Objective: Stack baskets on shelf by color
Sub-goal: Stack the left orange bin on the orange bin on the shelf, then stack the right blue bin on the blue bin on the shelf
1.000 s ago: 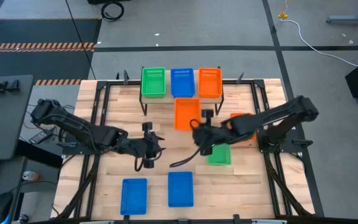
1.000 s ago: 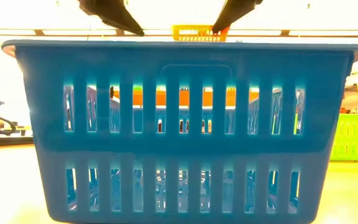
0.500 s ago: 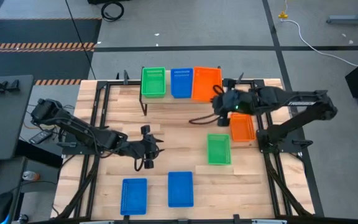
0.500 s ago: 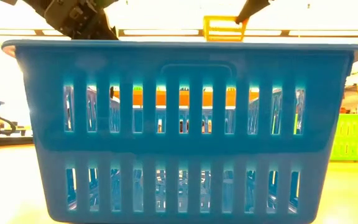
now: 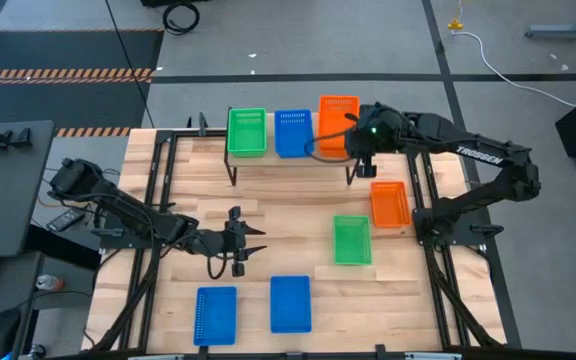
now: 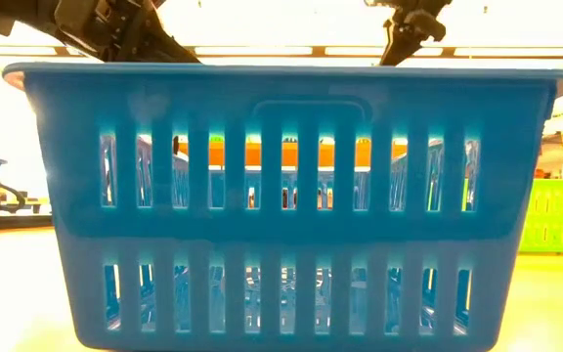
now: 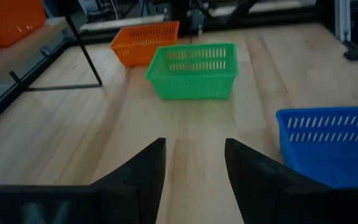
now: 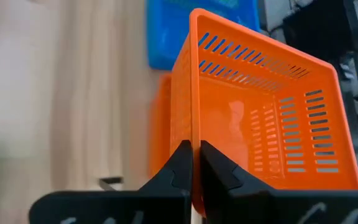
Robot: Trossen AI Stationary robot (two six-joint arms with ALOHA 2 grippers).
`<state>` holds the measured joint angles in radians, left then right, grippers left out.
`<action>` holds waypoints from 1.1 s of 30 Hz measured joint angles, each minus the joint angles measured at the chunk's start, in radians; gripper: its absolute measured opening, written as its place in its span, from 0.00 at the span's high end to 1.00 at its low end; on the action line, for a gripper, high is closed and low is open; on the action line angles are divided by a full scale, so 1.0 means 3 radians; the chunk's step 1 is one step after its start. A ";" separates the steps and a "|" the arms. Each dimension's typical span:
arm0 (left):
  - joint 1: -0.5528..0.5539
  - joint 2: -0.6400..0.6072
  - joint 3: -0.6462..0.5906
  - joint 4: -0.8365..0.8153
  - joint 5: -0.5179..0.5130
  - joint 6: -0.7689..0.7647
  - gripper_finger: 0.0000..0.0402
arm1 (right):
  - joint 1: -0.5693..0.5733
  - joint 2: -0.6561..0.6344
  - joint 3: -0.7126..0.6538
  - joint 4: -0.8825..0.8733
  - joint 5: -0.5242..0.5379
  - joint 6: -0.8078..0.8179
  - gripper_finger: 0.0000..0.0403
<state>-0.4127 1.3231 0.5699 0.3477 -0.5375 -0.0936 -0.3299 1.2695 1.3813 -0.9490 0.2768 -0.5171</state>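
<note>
Right hand grips the rim of an orange basket above the shelf, beside the blue basket. Left hand waits over the table, fingers wide apart.

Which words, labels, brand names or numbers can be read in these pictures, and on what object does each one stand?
"TROSSEN": white letters on the right arm's forearm, in the high view.
No other text can be read. The baskets, the shelf and the table show no lettering in any view.
</note>
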 joint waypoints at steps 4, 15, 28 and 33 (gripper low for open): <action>-0.0005 0.0000 -0.0095 0.0140 -0.0001 0.0000 0.57 | -0.0175 -0.0002 -0.0092 0.0145 -0.0266 -0.0079 0.96; -0.0006 0.0000 -0.0135 0.0243 -0.0001 0.0001 0.57 | -0.0372 0.0016 -0.0390 0.0390 -0.0332 -0.0231 0.95; -0.0006 0.0000 -0.0135 0.0244 -0.0001 -0.0017 0.57 | -0.0399 0.0016 -0.0409 0.0367 -0.0428 -0.0058 0.84; -0.0006 0.0000 -0.0135 0.0243 0.0000 -0.0020 0.57 | -0.0398 0.0016 -0.0409 0.0284 -0.0393 -0.0032 0.74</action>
<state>-0.4145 1.3231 0.5293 0.4206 -0.5374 -0.0998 -0.4492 1.2742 1.2587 -0.8639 0.1590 -0.5266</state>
